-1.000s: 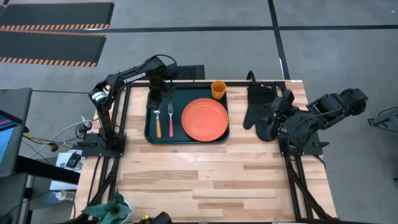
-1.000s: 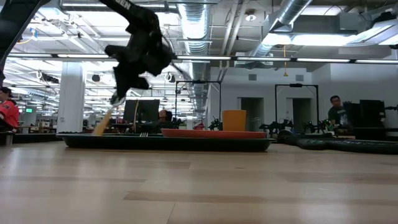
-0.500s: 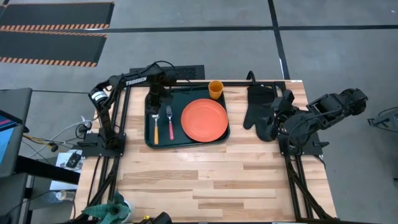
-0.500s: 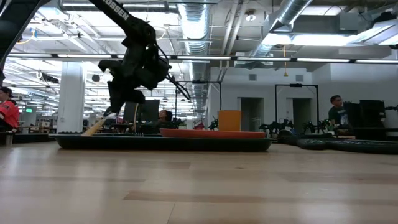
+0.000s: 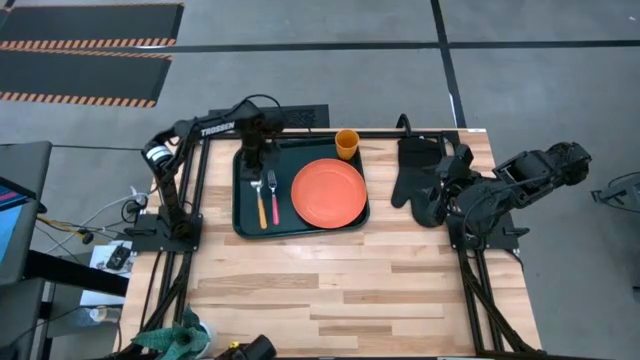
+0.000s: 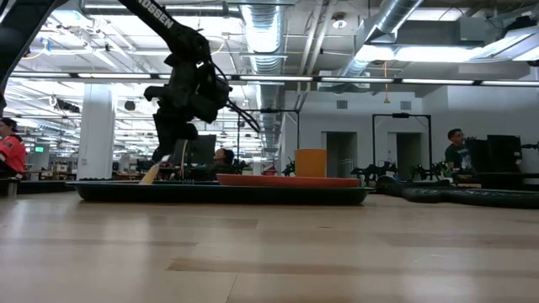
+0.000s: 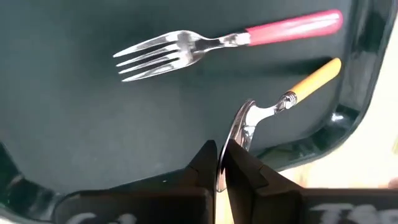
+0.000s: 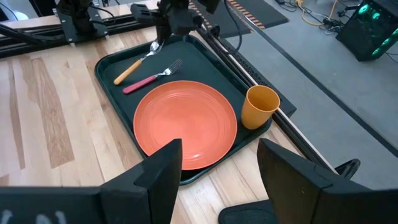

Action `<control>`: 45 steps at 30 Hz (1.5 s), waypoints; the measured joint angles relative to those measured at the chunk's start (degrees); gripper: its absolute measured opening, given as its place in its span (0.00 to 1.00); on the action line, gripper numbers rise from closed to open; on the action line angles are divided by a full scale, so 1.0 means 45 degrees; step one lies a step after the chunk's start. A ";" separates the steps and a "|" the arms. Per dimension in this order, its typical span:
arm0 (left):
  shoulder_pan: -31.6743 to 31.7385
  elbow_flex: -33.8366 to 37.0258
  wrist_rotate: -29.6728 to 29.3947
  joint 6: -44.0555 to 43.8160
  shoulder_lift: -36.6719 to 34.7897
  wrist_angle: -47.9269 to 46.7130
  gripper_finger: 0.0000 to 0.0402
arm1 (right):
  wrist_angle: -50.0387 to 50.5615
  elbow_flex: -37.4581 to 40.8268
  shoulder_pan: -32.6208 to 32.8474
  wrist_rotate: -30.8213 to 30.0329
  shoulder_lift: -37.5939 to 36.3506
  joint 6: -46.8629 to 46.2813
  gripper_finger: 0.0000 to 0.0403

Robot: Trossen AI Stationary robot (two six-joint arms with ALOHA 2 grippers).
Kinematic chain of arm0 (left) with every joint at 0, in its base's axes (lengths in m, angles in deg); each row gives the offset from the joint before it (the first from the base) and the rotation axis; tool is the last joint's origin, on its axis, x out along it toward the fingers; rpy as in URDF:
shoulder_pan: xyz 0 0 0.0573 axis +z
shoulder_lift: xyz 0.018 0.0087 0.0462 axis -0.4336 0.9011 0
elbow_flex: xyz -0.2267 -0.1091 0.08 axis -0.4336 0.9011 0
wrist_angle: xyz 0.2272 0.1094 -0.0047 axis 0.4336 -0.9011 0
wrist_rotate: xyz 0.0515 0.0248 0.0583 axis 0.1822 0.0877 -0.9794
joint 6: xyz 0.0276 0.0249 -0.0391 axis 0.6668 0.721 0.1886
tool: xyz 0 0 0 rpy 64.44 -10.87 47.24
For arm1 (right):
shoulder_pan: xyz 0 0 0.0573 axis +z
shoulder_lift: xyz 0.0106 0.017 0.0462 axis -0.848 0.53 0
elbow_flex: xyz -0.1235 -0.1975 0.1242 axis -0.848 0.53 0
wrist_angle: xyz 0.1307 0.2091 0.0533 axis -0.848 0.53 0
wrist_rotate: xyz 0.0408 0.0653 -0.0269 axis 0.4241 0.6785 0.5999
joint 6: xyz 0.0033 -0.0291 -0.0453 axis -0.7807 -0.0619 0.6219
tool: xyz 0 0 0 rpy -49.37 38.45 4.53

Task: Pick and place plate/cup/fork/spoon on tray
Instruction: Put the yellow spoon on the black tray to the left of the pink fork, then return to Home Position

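Note:
The dark green tray [image 5: 240, 225] lies at the table's far middle. On it lie the orange-red plate [image 5: 328, 192] and the red-handled fork [image 5: 273, 197]. The orange-yellow cup [image 5: 347, 143] stands at its far right corner. My left gripper [image 5: 255, 168] is over the tray's left part, shut on the yellow-handled spoon [image 7: 273, 102]. My right gripper [image 8: 217, 180] is open and empty, at the table's right over the black oven mitt [image 5: 415, 170]. My left gripper pinches the spoon's metal bowl [image 7: 239, 127] between its two fingertips, the bowl standing edge-on between them. The fingers come from above, slanting down. The spoon hangs tilted, bowl end up, with its yellow handle [image 6: 152, 174] sloping down to the tray beside the fork.
The black oven mitt lies on the table right of the tray. Bare wooden table [image 5: 330, 290] spreads over the whole near half. People and workstations show in the room beyond the table in the low view.
My left gripper has gone down with the spoon. The spoon's handle has swung toward the fork and now lies slanted close beside the fork's handle, less steep than before. The gripper has stayed shut.

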 joint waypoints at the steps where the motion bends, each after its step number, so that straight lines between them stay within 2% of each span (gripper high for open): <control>1: 0.0052 0.0000 0.0000 -0.0184 0.0000 0.0060 0.00 | 0.0000 -0.0001 0.0000 -0.0004 0.0000 0.0001 0.58; 7: 0.0190 0.0000 -0.0174 -0.0375 0.0000 0.0153 0.03 | 0.0000 0.0000 0.0000 0.0001 0.0000 -0.0001 0.58; 14: 0.0146 0.0000 -0.1769 -0.0311 0.0005 0.0643 0.16 | -0.0002 0.0000 0.0000 -0.0002 0.0000 -0.0005 0.58; 22: 0.0127 0.0000 -0.1254 -0.0128 0.0005 0.0551 0.18 | 0.0000 -0.0001 0.0000 0.0001 0.0000 -0.0010 0.58; 27: 0.0112 0.0000 -0.1501 -0.0098 0.0005 0.0668 0.19 | 0.0000 0.0000 0.0000 0.0001 0.0000 -0.0014 0.58; 30: 0.0112 -0.0261 -0.1317 -0.0978 0.0024 0.0698 0.19 | -0.0022 -0.0002 -0.0003 -0.0016 -0.0005 -0.0046 0.58; 34: 0.0122 -0.1816 0.0980 -0.2276 0.0020 -0.0266 0.19 | -0.1287 0.0000 -0.0246 -0.0514 -0.0041 0.0721 0.58; 39: 0.0103 -0.4910 0.3396 -0.3506 -0.0508 -0.0855 0.19 | -0.4493 -0.0413 -0.0725 -0.0781 -0.0481 0.5092 0.58; 42: 0.0159 -0.6481 0.5257 -0.3795 -0.1328 -0.0292 0.19 | -0.5174 -0.0496 -0.1095 -0.0904 -0.1147 0.6932 0.58; 45: 0.0161 -0.7059 0.7400 -0.3816 -0.2511 0.1020 0.19 | -0.5129 -0.0261 -0.1521 -0.1104 -0.2222 0.6927 0.58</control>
